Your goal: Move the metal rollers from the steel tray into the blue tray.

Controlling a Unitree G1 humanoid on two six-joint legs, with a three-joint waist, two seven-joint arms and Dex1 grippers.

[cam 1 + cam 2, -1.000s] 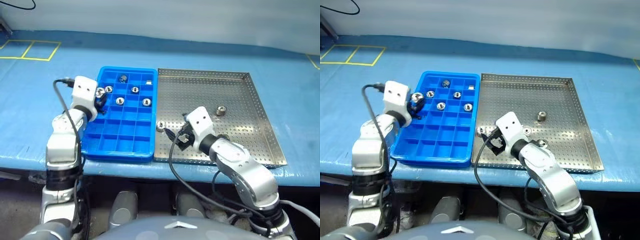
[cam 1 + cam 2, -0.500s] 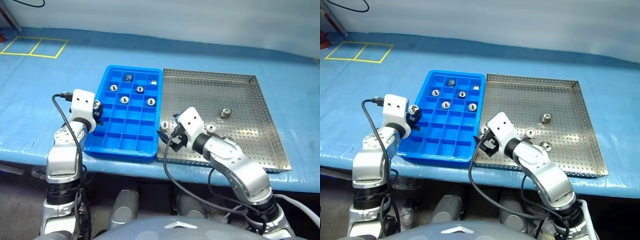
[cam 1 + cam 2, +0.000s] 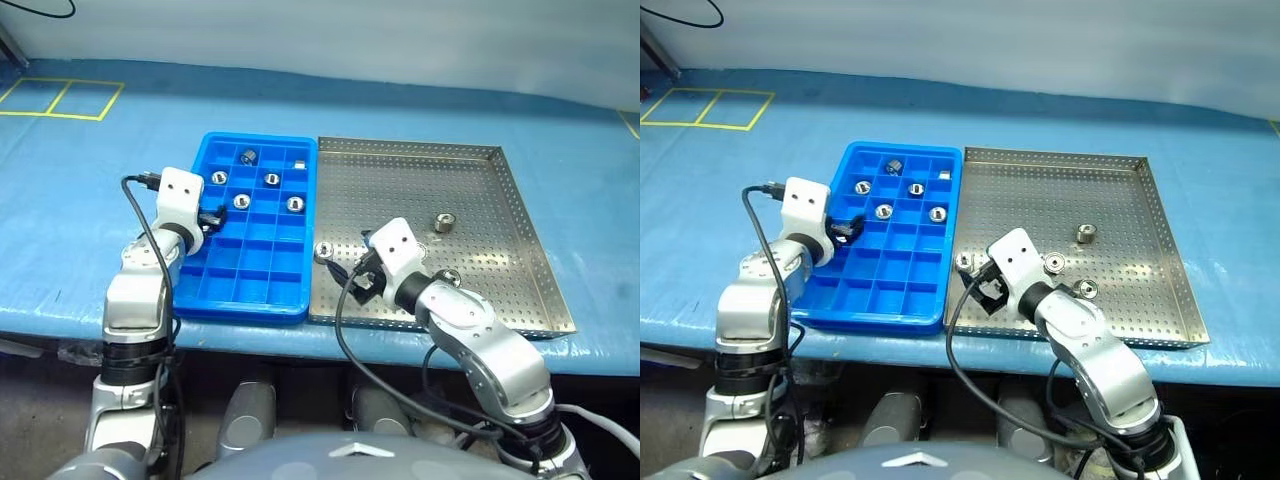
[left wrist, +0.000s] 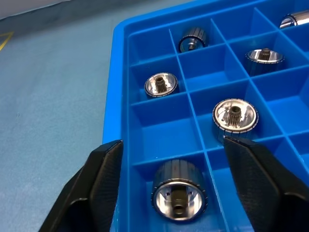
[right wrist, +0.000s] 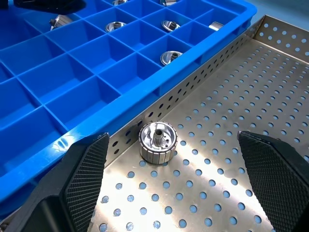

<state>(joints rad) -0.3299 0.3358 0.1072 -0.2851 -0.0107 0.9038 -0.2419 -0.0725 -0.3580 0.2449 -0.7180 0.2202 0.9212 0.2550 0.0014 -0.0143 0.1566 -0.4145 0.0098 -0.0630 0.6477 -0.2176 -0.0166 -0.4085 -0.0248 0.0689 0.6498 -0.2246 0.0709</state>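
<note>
The blue tray [image 3: 250, 290] lies left of the steel tray [image 3: 480, 190]. Several metal rollers [image 3: 241, 201] sit in its far compartments. My left gripper [image 3: 210, 217] stands open over the tray's left side, and one roller [image 4: 179, 191] lies on its side in the compartment between its fingers [image 4: 104, 179], free of them. Several more rollers [image 3: 1084, 234] rest on the steel tray's perforated floor. My right gripper [image 3: 357, 280] is open and low over that tray's near left corner. A roller [image 5: 158, 141] stands just ahead of it against the tray's left wall.
A darker round piece [image 3: 247, 155] and a small whitish block [image 3: 298, 163] occupy the blue tray's far row. Both trays lie on a blue table cover [image 3: 100, 200] close to its front edge. Yellow tape lines [image 3: 60, 98] mark the far left.
My left gripper has opened and let go of the roller it held, which now lies in a left-side compartment of the blue tray. The right gripper stays open in place.
</note>
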